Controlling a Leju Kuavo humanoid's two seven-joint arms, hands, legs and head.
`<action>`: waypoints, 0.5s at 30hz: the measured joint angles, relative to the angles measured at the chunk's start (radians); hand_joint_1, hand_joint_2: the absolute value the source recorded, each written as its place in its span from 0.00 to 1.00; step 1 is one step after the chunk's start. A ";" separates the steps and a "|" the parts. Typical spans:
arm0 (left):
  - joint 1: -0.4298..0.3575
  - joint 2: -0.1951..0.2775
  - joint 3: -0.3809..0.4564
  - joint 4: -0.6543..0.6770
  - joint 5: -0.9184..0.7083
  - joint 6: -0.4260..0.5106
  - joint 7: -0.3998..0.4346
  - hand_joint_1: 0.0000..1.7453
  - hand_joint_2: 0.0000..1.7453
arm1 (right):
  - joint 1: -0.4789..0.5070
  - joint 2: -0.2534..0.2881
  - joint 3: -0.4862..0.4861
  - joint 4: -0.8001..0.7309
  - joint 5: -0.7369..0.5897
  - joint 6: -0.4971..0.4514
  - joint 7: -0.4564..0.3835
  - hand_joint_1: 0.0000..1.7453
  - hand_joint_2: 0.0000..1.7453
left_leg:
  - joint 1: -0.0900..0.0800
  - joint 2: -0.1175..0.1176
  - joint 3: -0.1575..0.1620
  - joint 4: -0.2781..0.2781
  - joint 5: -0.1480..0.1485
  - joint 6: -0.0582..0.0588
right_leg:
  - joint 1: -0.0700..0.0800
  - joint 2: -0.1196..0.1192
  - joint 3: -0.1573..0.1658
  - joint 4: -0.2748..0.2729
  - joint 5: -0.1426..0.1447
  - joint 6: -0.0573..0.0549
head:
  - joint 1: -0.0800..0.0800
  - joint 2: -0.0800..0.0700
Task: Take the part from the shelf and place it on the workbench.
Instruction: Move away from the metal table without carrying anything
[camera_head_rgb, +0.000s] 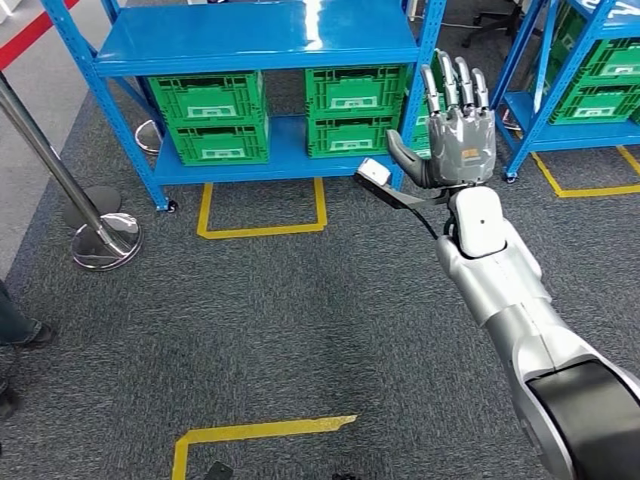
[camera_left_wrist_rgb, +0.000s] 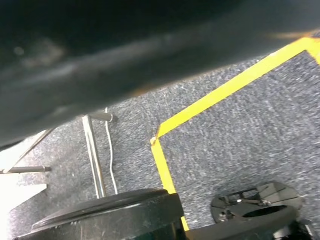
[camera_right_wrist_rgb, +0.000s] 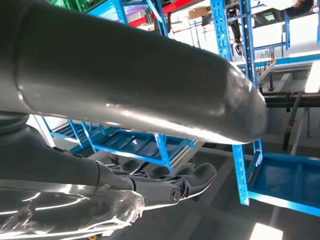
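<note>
While right hand hovers spread; shelf edge near.

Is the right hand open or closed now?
Open. In the head view the right hand is raised before the blue shelf, fingers straight and apart, thumb out to the side, with nothing in it.
</note>
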 joint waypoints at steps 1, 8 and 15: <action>-0.001 0.000 0.000 0.000 0.000 0.000 0.000 0.00 0.00 | -0.001 0.000 0.000 0.000 0.000 0.000 0.000 0.00 0.00 | 0.000 -0.001 0.001 0.008 -0.008 -0.007 | -0.001 0.002 0.032 -0.058 0.020 0.000 | 0.001 0.000; -0.002 0.001 0.000 0.000 -0.001 0.003 0.002 0.00 0.00 | 0.001 -0.002 0.000 -0.001 -0.001 0.001 0.001 0.00 0.00 | 0.003 0.009 -0.031 0.095 -0.064 -0.036 | 0.003 0.004 0.082 -0.105 0.002 -0.052 | -0.005 0.000; 0.000 0.002 0.000 0.000 -0.002 0.003 0.002 0.00 0.00 | 0.002 -0.002 0.003 -0.002 -0.001 0.001 0.001 0.00 0.00 | 0.003 0.016 -0.140 0.188 0.004 -0.025 | 0.012 0.002 0.134 -0.106 -0.040 -0.059 | -0.007 0.000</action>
